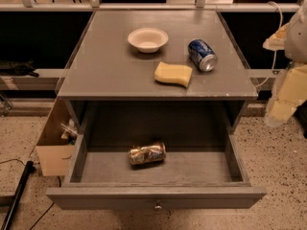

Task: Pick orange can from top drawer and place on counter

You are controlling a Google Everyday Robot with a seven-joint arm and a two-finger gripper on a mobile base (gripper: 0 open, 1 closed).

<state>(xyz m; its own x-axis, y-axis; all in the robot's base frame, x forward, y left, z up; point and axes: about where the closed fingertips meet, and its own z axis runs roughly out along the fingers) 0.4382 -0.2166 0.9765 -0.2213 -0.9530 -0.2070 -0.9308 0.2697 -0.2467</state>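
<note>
Partly cropped at right, tool (281, 110), state unclear, orange can (147, 153) in top drawer (153, 198)

The end effector (280, 108) sits at the right edge of the frame, beside the right front corner of the surface (110, 71). It reads only as blurred pale blocks, and the arm (297, 37) above it is cut off by that edge. The back of the top drawer (158, 198) runs under the surface's front lip into shadow, so its rear wall is hard to make out. The orange can (147, 153) is blurred and its print cannot be read, nor can that of the blue can (202, 54). At middle left a cardboard box (52, 150) is partly hidden behind the drawer's side, its contents too small to tell. A black pole (14, 200) at lower left is cut off by the frame.
</note>
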